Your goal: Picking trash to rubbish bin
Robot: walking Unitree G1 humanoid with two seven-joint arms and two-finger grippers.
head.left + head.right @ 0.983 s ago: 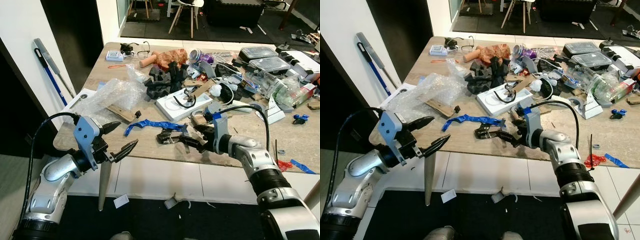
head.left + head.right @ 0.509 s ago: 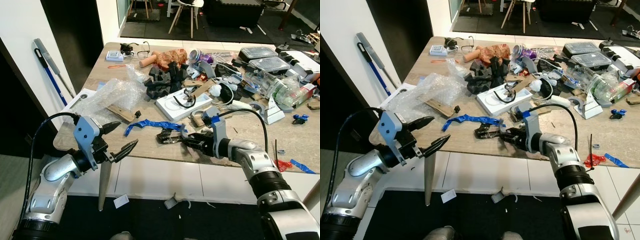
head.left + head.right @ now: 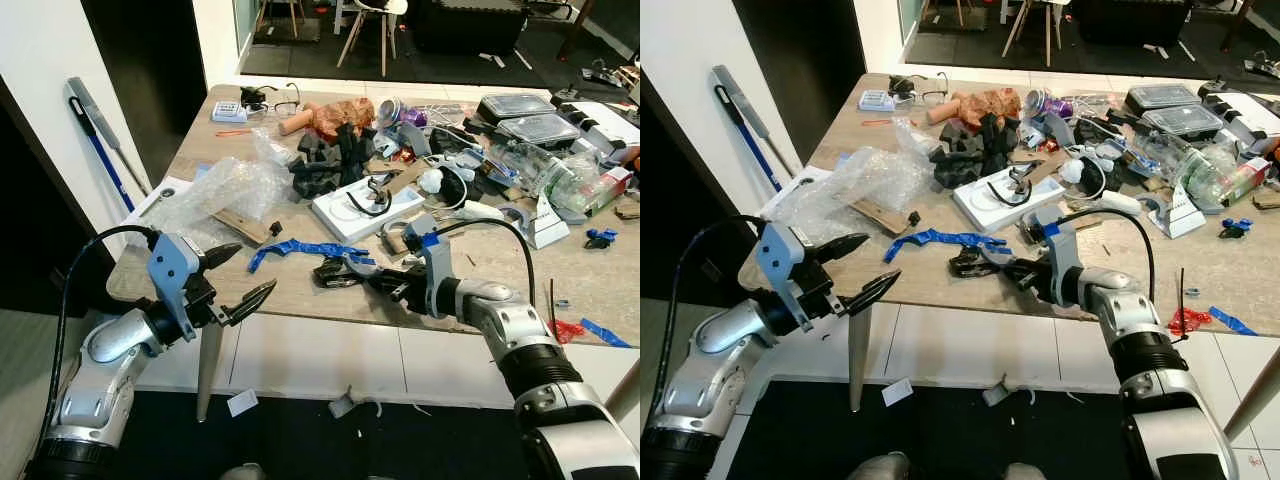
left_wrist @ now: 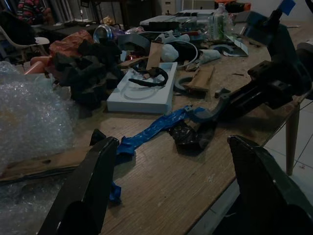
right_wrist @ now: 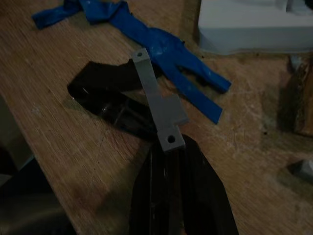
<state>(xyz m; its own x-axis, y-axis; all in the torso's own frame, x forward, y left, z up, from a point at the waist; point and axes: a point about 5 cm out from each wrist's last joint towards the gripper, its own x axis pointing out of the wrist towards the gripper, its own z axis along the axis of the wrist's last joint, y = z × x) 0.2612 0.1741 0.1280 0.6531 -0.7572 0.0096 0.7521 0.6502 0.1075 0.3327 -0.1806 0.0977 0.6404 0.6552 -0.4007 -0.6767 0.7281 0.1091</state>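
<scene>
Left eye: cluttered wood table

no text, label, brand or number can be read anywhere on the cluttered tabletop. the small white device at the far left corner has markings too small to make out. the bottle at the right edge wears a coloured label, blurred beyond reading.

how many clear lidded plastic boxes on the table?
2, both at the table's far right: one clear box nearest the far edge, the second clear box just in front of it. Clutter may hide others.
</scene>
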